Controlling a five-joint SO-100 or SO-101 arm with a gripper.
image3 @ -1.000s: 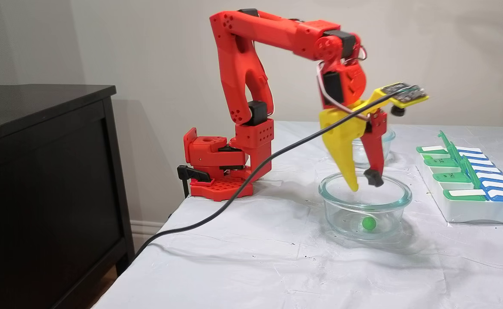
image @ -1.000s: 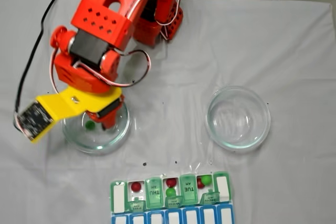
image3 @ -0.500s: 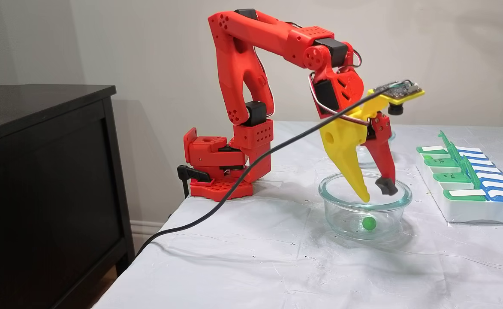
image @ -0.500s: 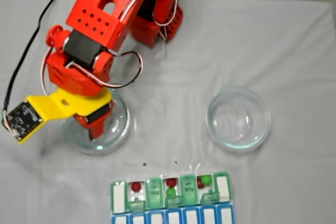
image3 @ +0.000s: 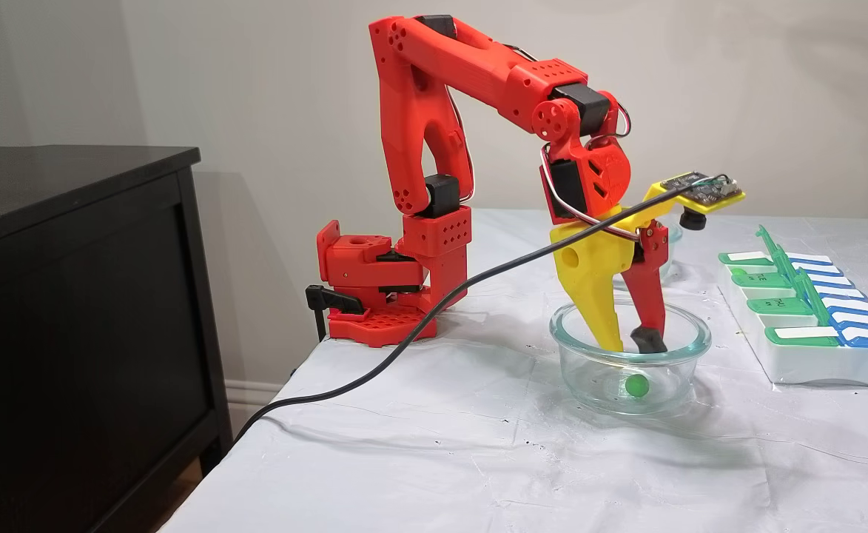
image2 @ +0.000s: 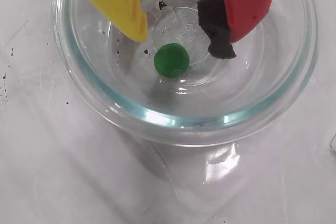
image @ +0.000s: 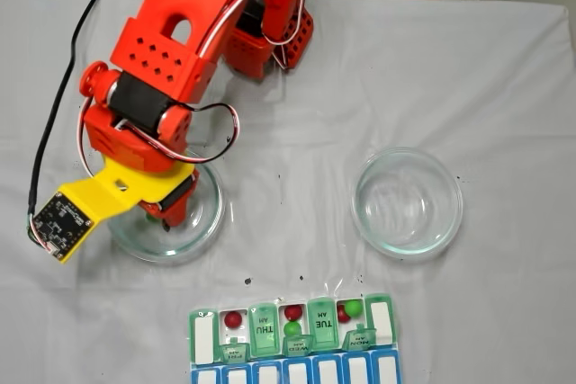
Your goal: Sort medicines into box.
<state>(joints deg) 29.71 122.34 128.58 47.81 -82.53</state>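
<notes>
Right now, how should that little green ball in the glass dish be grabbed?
Pinch the green ball across its middle, coming straight down: the glass dish's wall blocks the sides. The open tool already has one tip either side, just above it.

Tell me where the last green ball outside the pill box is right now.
The green ball lies on the bottom of the glass dish at the left of the top-down fixed view, just below the open gripper in the wrist view, touching neither finger.
</notes>
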